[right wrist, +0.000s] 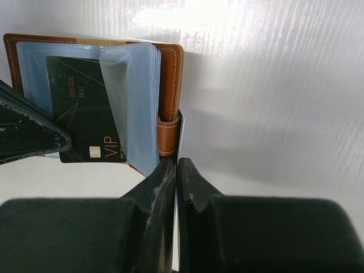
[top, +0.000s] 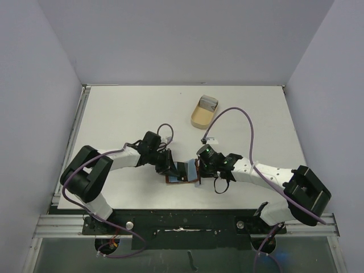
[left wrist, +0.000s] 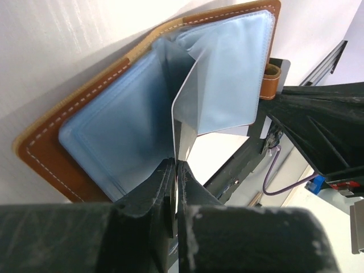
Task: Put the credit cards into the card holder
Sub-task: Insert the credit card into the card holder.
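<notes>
The brown card holder (top: pixel 177 180) lies open on the table between my two grippers, its cover (left wrist: pixel 51 154) flat and its clear sleeves fanned up. My left gripper (left wrist: pixel 177 166) is shut on the lower edge of one sleeve (left wrist: pixel 222 91) and holds that leaf upright. One sleeve holds a dark card marked VIP (right wrist: pixel 85 114). My right gripper (right wrist: pixel 177 162) is shut on a thin pale credit card (right wrist: pixel 180 142), seen edge-on beside the holder's brown strap loop (right wrist: pixel 166 136). From above, that card (top: pixel 192 169) shows pale blue at the holder's right side.
A tan oval tray (top: pixel 200 118) with a grey item in it stands at the back, right of centre. The table's front edge and the arm bases lie just in front of the holder. My right arm (left wrist: pixel 324 125) fills the right of the left wrist view.
</notes>
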